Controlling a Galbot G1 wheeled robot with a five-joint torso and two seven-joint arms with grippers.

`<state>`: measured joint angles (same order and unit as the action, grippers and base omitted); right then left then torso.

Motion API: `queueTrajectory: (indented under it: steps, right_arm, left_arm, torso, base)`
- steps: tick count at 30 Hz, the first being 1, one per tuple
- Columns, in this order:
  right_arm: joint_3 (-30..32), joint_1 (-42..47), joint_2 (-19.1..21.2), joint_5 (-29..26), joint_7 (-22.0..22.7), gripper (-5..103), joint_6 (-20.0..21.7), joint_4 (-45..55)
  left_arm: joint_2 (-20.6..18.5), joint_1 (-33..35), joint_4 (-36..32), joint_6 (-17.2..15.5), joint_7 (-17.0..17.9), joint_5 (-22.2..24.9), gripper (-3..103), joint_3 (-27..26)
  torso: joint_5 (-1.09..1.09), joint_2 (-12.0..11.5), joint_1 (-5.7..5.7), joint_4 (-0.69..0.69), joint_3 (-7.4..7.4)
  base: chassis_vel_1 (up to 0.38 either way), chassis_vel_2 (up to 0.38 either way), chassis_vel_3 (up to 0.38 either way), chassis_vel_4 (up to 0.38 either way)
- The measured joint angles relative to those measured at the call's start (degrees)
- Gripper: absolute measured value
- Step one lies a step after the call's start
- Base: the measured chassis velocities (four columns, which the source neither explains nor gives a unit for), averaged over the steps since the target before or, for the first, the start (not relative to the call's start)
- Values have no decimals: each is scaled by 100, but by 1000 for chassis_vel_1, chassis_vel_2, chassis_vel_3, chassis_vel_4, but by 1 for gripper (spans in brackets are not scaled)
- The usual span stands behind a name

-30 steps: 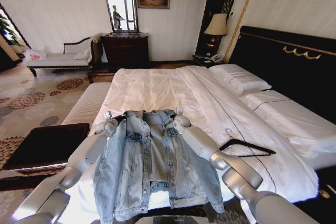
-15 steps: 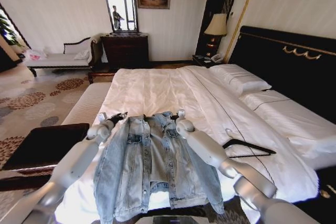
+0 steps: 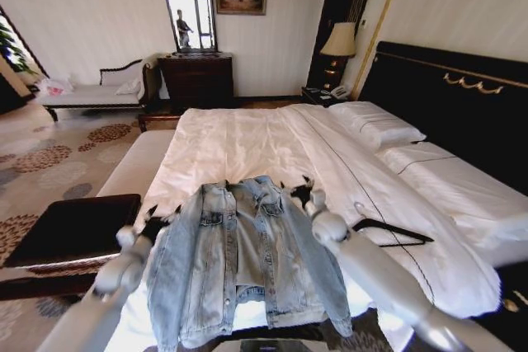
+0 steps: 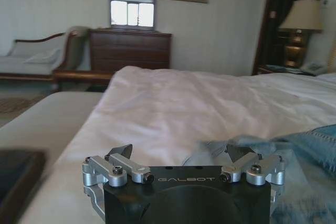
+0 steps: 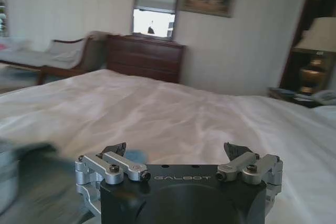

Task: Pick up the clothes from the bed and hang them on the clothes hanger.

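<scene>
The clothes, a light-blue denim jacket (image 3: 247,261), lie spread front-up across the foot of the bed (image 3: 247,138), collar toward the far wall and hem at the near edge. My left gripper (image 3: 161,218) is open just off the jacket's left shoulder, empty. My right gripper (image 3: 301,191) is open beside the right shoulder, also empty. The black clothes hanger (image 3: 394,232) lies flat on the sheet to the right of the jacket. In the left wrist view the open left gripper (image 4: 181,153) hovers over white sheet with denim (image 4: 310,145) at the side. The right gripper (image 5: 176,150) is open above the sheet.
A pale upholstered bench (image 3: 136,162) runs along the bed's left side, with a dark low table (image 3: 70,224) nearer me. Pillows (image 3: 375,125) and the black headboard (image 3: 462,105) are at the right. A dresser (image 3: 198,76) and lamp (image 3: 338,39) stand by the far wall.
Both grippers have come off the jacket's shoulders. The left drew out to the left and back toward me, the right shifted a little right. The jacket stays flat on the bed.
</scene>
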<state>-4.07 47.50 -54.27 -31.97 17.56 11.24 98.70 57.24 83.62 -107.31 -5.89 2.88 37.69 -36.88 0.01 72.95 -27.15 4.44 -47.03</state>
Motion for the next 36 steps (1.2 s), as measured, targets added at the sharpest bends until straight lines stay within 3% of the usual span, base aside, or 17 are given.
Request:
queueTrajectory:
  steps: [4,13,19,22,27,32,36]
  right_arm:
    - [2,424,-77,304,-298,100,-133,147]
    - [-450,459,-472,414,-443,100,-223,-270]
    - [-737,232,-869,284,-398,100,-223,-650]
    - [-995,-101,-1423,108,-309,100,-221,-1057]
    - [-1145,-586,-2023,256,-197,100,-283,-1808]
    - [-950,-769,-2300,548,111,100,-155,-2355]
    - [-806,-756,-2303,619,241,100,-67,-2486]
  left_arm:
    - [464,725,-304,470,-166,-245,100,-702]
    - [995,1613,-299,1248,-516,-463,100,-1149]
    - [1268,1878,-272,1418,-553,-467,100,-1246]
    - [1512,2058,-265,1523,-584,-541,100,-1227]
    - [1611,2225,-239,1624,-615,-564,100,-1217]
    - [1622,2288,-256,1657,-624,-596,100,-1236]
    - [1671,2295,-331,1657,-628,-651,100,-1222]
  torso:
    - [1,1,1,9,0]
    - [-1,0,-3,7,-1]
    - [-2,-1,-3,9,-1]
    - [-1,-1,-3,7,-2]
    - [-2,-1,-3,5,-2]
    - [-2,-1,-3,7,-2]
    - [-1,-1,-3,9,-2]
  base:
    - [0,0,0,0]
    - [0,0,0,0]
    - [0,0,0,0]
    - [0,0,0,0]
    - [0,0,0,0]
    - [0,0,0,0]
    - [0,0,0,0]
